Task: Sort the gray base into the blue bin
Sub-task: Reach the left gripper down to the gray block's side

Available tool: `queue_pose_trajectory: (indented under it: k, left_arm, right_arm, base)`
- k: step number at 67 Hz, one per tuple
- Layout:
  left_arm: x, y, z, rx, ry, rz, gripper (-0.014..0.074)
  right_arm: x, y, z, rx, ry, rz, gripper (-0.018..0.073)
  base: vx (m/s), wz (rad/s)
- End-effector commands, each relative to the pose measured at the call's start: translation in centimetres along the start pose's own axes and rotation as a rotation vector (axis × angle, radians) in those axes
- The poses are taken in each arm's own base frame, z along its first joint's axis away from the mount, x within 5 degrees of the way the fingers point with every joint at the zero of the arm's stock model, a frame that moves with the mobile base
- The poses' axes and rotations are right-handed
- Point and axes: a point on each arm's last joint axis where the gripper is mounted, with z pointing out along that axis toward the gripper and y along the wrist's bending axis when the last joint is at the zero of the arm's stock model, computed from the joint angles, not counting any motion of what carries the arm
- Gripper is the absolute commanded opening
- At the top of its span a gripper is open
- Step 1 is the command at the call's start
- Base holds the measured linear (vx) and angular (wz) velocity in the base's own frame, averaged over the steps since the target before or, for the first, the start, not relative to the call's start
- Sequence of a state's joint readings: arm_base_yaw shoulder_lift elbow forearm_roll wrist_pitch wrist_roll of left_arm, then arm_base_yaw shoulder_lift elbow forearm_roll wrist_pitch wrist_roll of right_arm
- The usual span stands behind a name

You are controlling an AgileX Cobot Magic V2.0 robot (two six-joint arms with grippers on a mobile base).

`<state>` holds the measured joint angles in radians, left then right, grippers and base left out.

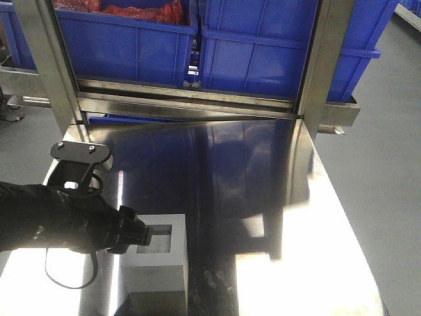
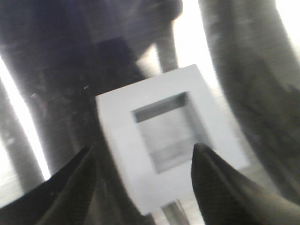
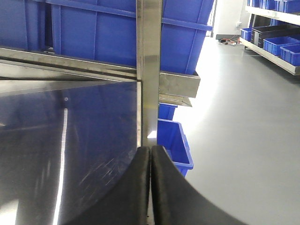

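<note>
- Base (image 1: 158, 253) is sitting on the steel table (image 1: 263, 197), front-left area, recess facing up.
- Left gripper (image 1: 140, 234) is hanging at the base's left edge, with the black-sleeved arm (image 1: 46, 220) coming in from the left.
- In the left wrist view the left gripper (image 2: 144, 149) is showing its jaws spread wide over the base (image 2: 168, 140). One fingertip (image 2: 82, 164) is sitting just outside the block's edge. The other (image 2: 206, 161) is overlapping the corner of the recess.
- Can't tell whether either finger is touching the block; the view is blurred.
- The base is lying flat on the table, not lifted.
- Right gripper (image 3: 150, 152) is showing its fingers pressed together, with nothing between them. It is pointing at a steel post (image 3: 149, 70) at the table's far right corner.
- Two blue bins are sitting on the rack behind the table, well apart from the base. Left bin (image 1: 125, 52) is holding something red, and right bin (image 1: 276, 59) is standing beside it, contents not visible.
- A smaller blue bin (image 3: 174, 140) is sitting on the floor past the table edge.
</note>
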<state>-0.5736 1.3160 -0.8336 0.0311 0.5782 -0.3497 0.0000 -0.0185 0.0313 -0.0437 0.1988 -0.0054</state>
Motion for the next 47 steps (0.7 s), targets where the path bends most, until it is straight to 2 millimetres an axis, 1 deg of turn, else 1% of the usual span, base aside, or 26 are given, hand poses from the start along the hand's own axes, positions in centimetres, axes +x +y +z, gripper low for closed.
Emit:
queue_pose_trajectory:
  k: [1, 15, 35, 47]
  left_arm:
    - [-1.2, -0.3, -0.5, -0.005, -0.058, -0.041, 0.0431]
    - [-1.1, -0.5, 0.9, 0.007, -0.028, -0.091, 0.0431]
    - [-1.2, -0.6, 1.7, 0.006, -0.022, -0.091, 0.0431]
    - [-1.0, -0.6, 3.1, -0.007, 0.012, -0.098, 0.0431]
  right_arm:
    - [-0.5, 0.0, 0.0, 0.007, -0.075, -0.015, -0.0005]
    - [-0.5, 0.0, 0.0, 0.007, -0.074, -0.015, -0.0005]
    - [-0.5, 0.0, 0.0, 0.007, -0.074, -0.015, -0.0005]
    - [-0.5, 0.0, 0.0, 0.007, -0.074, -0.015, -0.0005]
  base:
    - [0.00, 0.00]
    - [0.00, 0.00]
    - [0.00, 0.00]
    - [0.00, 0.00]
